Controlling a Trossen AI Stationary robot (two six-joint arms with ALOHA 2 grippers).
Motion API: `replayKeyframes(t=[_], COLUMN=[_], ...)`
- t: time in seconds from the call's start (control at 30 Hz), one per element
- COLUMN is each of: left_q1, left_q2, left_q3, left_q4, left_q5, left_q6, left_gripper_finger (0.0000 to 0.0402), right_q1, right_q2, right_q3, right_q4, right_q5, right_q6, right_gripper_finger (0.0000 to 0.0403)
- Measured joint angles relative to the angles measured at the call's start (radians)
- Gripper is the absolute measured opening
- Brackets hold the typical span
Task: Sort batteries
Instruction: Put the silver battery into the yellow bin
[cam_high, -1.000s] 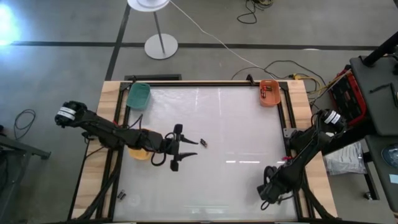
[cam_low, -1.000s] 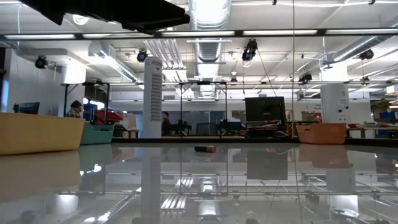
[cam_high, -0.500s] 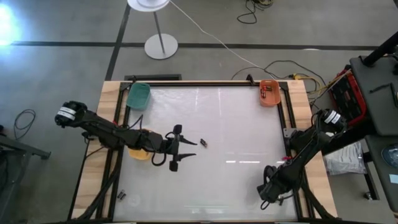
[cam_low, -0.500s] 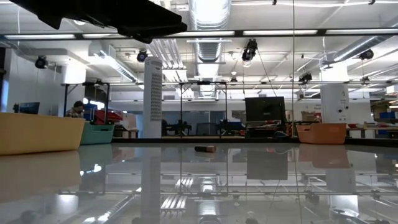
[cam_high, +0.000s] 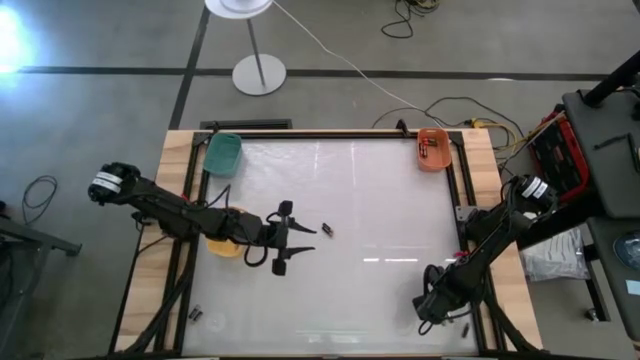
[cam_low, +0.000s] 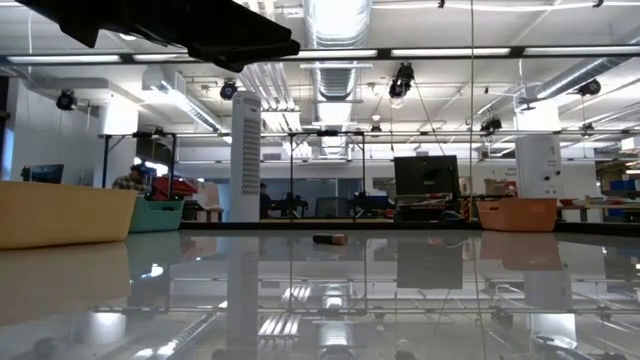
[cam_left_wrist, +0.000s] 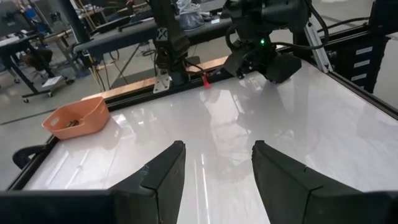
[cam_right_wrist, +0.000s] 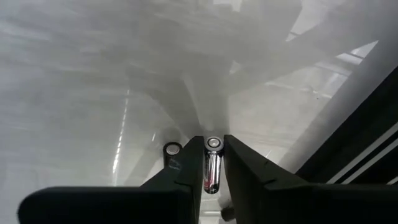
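Note:
One small dark battery (cam_high: 326, 229) lies on its side on the white table; the low view shows this battery (cam_low: 330, 239) too. My left gripper (cam_high: 285, 240) hovers open just left of it, above the yellow bin (cam_high: 225, 245), and its fingers (cam_left_wrist: 163, 180) stand partway apart. My right gripper (cam_high: 432, 305) is near the table's near right corner, shut on a silver battery with a red mark (cam_right_wrist: 212, 167). Two more batteries (cam_high: 196, 314) lie near the table's near left corner. My right gripper pinches the silver battery between its two fingers (cam_right_wrist: 186, 168). The battery lies along the fingers, its round silver end (cam_right_wrist: 213, 144) showing at their tips. The fingers point down at the table from above. Whether the battery's end touches the table, I cannot tell.
A green bin (cam_high: 223, 153) sits at the far left corner and an orange bin (cam_high: 433, 148), with batteries in it, at the far right corner. The table's middle (cam_high: 380, 220) is bare but for the small dark battery. A small round thing (cam_right_wrist: 171, 149) shows beside my right fingers.
My left gripper has dipped slightly in the low view. The loose battery and the bins have stayed where they were.

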Motion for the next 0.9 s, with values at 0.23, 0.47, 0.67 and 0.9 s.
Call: replayKeyframes(t=[0.23,0.47,0.67,0.9], left_q1=[0.000,0.000,0.000,0.000], left_q2=[0.000,0.000,0.000,0.000], left_q3=[0.000,0.000,0.000,0.000], left_q4=[0.000,0.001,0.001,0.001], left_q5=[0.000,0.000,0.000,0.000], left_q6=[0.006,0.010,0.010,0.010], left_gripper_finger=[0.0166,0.0166,0.0166,0.0166], right_q1=[0.000,0.000,0.000,0.000], right_q2=[0.000,-0.001,0.000,0.000], right_q3=[-0.012,-0.034,-0.041,-0.048], right_q4=[0.018,0.051,0.060,0.074], right_q5=[-0.001,-0.008,-0.036,-0.043], right_q6=[-0.001,-0.009,-0.019,-0.042], right_gripper_finger=[0.0047,0.0051,0.0076,0.0076])
